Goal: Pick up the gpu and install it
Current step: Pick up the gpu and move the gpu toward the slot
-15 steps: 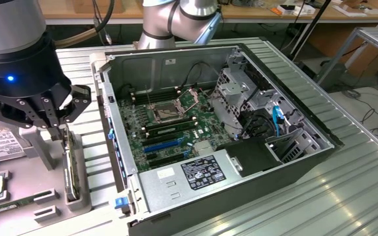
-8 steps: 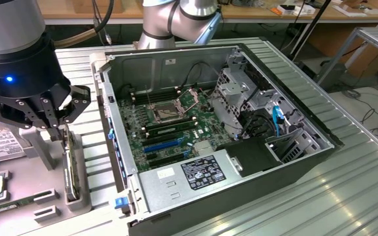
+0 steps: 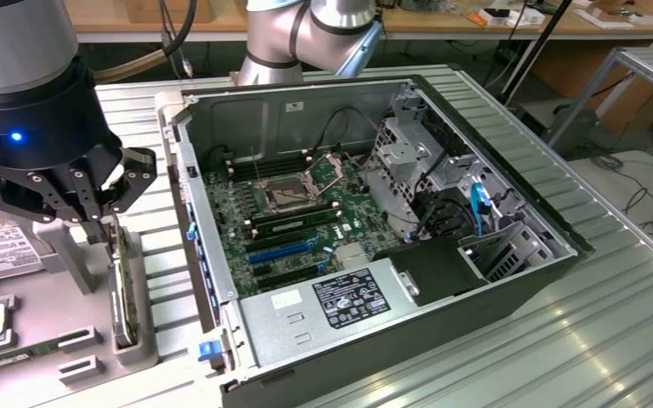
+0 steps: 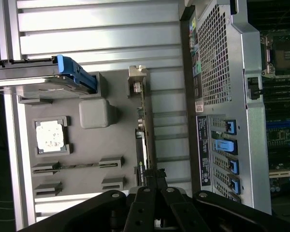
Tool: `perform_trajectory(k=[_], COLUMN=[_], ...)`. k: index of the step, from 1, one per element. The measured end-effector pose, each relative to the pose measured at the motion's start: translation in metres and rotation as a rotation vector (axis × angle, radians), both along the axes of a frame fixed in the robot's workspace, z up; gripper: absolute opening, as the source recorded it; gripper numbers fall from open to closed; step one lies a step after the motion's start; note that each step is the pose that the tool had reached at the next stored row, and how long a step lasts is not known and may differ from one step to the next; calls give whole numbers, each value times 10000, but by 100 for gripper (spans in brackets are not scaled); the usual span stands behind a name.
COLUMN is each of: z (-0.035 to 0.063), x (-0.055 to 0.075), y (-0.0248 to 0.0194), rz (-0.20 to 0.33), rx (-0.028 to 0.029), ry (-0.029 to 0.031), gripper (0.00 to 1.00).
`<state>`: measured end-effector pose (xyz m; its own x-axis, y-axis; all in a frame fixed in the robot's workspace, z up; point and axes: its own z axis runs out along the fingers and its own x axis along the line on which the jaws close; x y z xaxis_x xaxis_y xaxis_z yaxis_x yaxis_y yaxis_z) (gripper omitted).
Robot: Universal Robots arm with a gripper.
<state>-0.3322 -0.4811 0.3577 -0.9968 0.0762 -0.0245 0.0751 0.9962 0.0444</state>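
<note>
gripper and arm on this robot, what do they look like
The gripper has a rounded black body with a small blue light glowing on it, under a silver-grey cylindrical wrist. Its fingers are black bar linkages joined by silver pivot pins. The arm is built of silver-grey tubes with rounded joints, and a black cable runs beside it.

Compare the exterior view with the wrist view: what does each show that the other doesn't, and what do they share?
The exterior view adds the inside of the case: its power supply, a blue cable, and the arm's base behind. The wrist view adds the case's perforated rear grille and the blue rail on the hard drive. Shared: the gripper, jaws shut on nothing, and the gpu, which stands on edge in the grey tray.
</note>
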Motion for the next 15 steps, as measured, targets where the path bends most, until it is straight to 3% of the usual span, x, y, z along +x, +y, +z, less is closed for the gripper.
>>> perform_trajectory(k=[1,11,14,15], z=[-1,0,0,0], x=[-9,-8,-8,-8], y=[0,0,0,0], rz=[0,0,0,0], rx=[-2,-4,-4,-3], ry=[-75,-74,-74,-74], gripper=[11,11,29,29])
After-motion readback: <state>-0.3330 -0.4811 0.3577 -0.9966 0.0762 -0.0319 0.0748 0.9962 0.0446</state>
